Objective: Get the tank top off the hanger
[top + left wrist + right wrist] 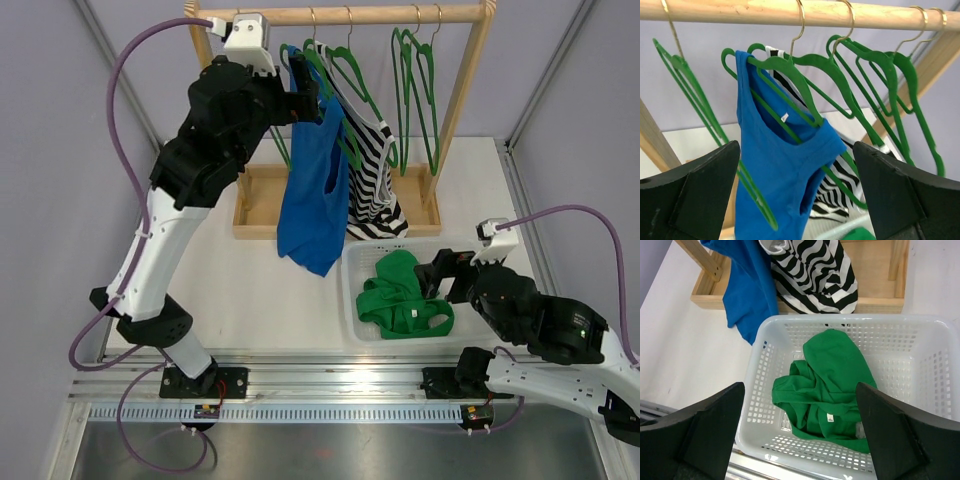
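Nearest the arms' bases, the right gripper point(800, 390) hangs over the white basket point(850, 319) with its fingers spread wide and nothing between them. A green tank top point(835, 375) lies crumpled inside the basket, so one garment looks already dealt with. Beyond the basket, the blue tank top point(775, 175) is still on its green hanger point(790, 75). One shoulder is hooked over the hanger's end, while the other side has sagged down toward the lower bar, so it seems partly loosened but not freed. The left gripper point(796, 147) is raised in front of it with both fingers apart, framing the blue cloth without closing on it. I cannot tell whether either finger touches the fabric. What is left, by my reading, is to grip the blue top, draw it clear of the hanger and drop it in the basket. Just behind it hangs a black-and-white striped garment point(372, 170), then several bare green hangers point(415, 90), all hooked on the wooden rod point(740, 11). Only the left wrist view shows how the straps sit on the hanger. The right wrist view looks most closely down into the basket. Only the top view shows both arms and the rack together.
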Tool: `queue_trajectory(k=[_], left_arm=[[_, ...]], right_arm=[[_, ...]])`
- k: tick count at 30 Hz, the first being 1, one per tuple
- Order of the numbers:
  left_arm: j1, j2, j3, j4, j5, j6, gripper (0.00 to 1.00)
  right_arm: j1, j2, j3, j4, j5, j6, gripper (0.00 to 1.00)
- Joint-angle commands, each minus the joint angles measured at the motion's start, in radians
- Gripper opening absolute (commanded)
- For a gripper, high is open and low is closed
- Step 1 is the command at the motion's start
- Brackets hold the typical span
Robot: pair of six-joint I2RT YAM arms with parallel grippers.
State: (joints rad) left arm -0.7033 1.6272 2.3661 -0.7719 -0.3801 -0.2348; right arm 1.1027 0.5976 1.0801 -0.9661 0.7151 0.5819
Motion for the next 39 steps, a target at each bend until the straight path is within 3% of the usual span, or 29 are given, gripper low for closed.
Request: queue_trajectory(k=[1,7,11,13,17,26,32,39], left_arm=[[-0.005,0.04,-0.005,0.189,-0.072,0.055,0.99],[-0.004,0.199,0.119,0.209,-0.075,0.087,0.94],[-0.002,0.249,0.107,0.272,-0.147,0.133,0.88],[-0.002,0.273,0.122,0.275,-0.193,0.158,0.78],[0.007,0.318,0.133,0.278,-0.221,0.184,0.73],[0.051,0.318,0.133,0.246,-0.217,0.175,0.45],[0.068,0.31,0.134,0.247,-0.174,0.177,0.36],[0.073,0.293,0.136,0.258,-0.12,0.177,0.0]], right_arm=[[-0.004,-0.001,-0.023,0.047,-0.063,0.016,0.99],[-0.004,0.01,-0.062,0.087,-0.169,0.006,0.99],[-0.004,0.014,-0.083,0.099,-0.201,0.012,1.0],[-0.004,0.016,-0.094,0.109,-0.217,0.012,1.0],[-0.003,0.031,-0.111,0.113,-0.23,0.01,0.99],[-0.004,0.083,-0.115,0.158,-0.241,-0.031,0.99],[-0.004,0.131,-0.114,0.198,-0.269,-0.051,0.99],[-0.003,0.174,-0.109,0.221,-0.284,-0.06,1.0]])
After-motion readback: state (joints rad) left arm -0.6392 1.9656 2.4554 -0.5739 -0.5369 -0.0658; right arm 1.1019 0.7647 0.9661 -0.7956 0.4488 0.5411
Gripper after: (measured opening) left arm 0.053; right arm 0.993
